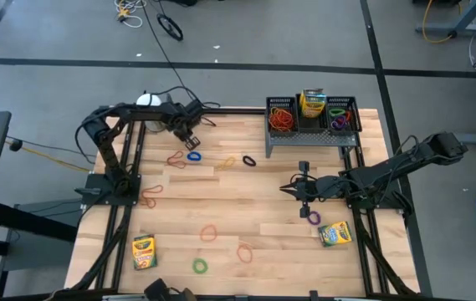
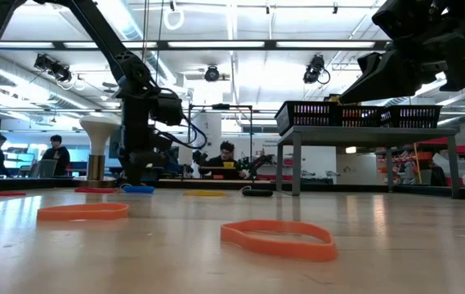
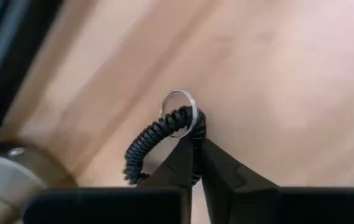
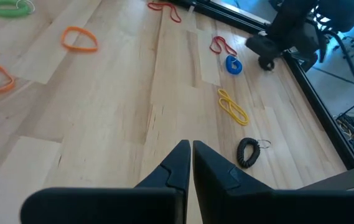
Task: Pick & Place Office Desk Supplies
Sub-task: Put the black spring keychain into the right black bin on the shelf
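Near the table's far edge, left pincer (image 3: pixel 195 146) clamps a black coiled loop (image 3: pixel 158 140); right pincer (image 4: pixel 186 149) closed, empty.

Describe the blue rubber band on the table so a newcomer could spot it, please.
Start at the left gripper, shut on a black coil near the white round-topped object. Just past it, toward the middle of the table, lies the blue band beside a red loop. It is the only blue one on the bare wood, small and bunched.
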You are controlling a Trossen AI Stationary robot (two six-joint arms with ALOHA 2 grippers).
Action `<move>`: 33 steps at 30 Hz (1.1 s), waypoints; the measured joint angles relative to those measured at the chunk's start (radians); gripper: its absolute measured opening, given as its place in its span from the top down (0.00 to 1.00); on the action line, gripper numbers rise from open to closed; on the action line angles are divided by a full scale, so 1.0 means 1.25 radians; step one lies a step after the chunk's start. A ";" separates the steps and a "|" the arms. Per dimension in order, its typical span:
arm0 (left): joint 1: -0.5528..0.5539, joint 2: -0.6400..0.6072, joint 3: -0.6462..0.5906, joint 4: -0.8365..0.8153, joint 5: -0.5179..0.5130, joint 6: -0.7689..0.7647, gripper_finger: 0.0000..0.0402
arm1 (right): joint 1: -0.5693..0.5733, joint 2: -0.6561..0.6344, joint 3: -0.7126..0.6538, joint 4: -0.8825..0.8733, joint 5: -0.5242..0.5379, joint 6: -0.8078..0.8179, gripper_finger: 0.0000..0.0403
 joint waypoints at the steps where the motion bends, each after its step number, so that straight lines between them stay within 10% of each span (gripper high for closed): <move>1: -0.013 -0.004 0.000 -0.007 0.006 0.016 0.97 | 0.000 0.000 0.000 0.000 0.000 0.000 0.93; 17: -0.392 -0.157 -0.004 0.091 0.119 0.054 0.95 | 0.000 0.000 0.000 0.000 0.000 0.000 0.93; 33: -0.640 0.143 -0.001 0.780 0.032 -0.149 0.95 | 0.000 0.000 0.000 -0.001 0.000 0.000 0.93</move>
